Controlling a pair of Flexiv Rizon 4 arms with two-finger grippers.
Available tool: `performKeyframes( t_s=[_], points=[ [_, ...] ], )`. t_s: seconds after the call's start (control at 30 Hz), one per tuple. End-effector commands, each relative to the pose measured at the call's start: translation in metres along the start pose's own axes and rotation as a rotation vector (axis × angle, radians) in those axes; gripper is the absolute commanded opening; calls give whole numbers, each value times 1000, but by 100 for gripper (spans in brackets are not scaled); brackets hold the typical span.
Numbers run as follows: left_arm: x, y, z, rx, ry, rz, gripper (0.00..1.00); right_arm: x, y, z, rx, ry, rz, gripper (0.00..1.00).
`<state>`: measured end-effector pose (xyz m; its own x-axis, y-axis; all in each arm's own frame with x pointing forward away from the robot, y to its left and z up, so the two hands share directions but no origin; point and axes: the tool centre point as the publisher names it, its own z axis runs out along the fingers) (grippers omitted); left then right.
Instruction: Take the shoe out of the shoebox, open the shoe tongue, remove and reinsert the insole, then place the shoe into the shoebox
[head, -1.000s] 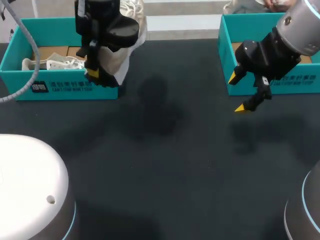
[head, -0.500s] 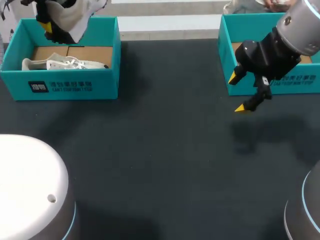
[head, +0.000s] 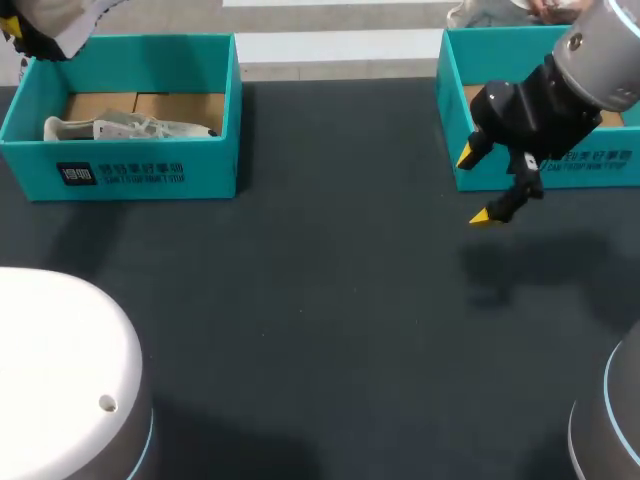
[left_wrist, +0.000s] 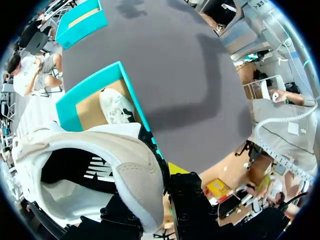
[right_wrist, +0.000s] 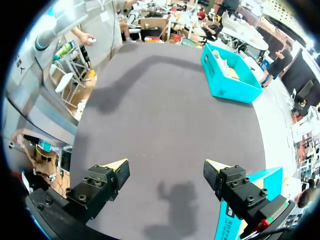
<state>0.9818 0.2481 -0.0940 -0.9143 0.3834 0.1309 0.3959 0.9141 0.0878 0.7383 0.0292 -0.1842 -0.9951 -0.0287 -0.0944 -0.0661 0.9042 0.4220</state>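
Note:
A beige-and-white shoe hangs at the far left corner of the head view, above the left teal shoebox, with my left gripper shut on it. From the left wrist, the shoe fills the space by the gripper, whose fingers pinch its heel collar. Only one yellow tip shows. Far below it a second white shoe lies in the shoebox. This second shoe sits upright. My right gripper hangs open and empty over the table, in front of the right shoebox.
The right wrist view shows its gripper wide open over dark table, the right box's corner beside it and the left shoebox far ahead. The dark table stretches between both boxes. My arms' bases stand at the near corners.
My left arm has carried the shoe to the left, from in front of the left shoebox to beyond its far left corner. The right arm has not moved.

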Motion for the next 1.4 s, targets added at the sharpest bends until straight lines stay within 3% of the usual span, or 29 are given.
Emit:
performKeyframes(
  t_s=[0.03,0.07,0.63,0.67,0.73,0.8,0.83,0.9,1.0,1.4],
  points=[
    [-18,53,8,80,70,28,0,-1,1,1,3,2,1,100],
    [-20,59,13,52,72,13,0,-1,1,1,3,2,1,100],
    [-20,59,13,52,72,13,0,-1,1,1,3,2,1,100],
    [-19,59,13,89,42,81,0,-1,1,1,3,2,1,100],
    [-18,61,15,89,34,273,0,-1,1,1,3,2,1,100],
    [-17,65,23,10,36,556,0,-1,1,1,3,2,1,100],
    [-16,66,27,-76,15,640,0,-1,1,1,3,2,1,100],
    [-14,69,32,-176,54,837,0,-1,1,1,3,2,1,100],
    [-13,74,32,-282,33,982,0,-1,1,1,3,2,1,100],
    [-18,80,29,-310,39,1055,0,-1,1,1,3,2,1,100]
  ],
)
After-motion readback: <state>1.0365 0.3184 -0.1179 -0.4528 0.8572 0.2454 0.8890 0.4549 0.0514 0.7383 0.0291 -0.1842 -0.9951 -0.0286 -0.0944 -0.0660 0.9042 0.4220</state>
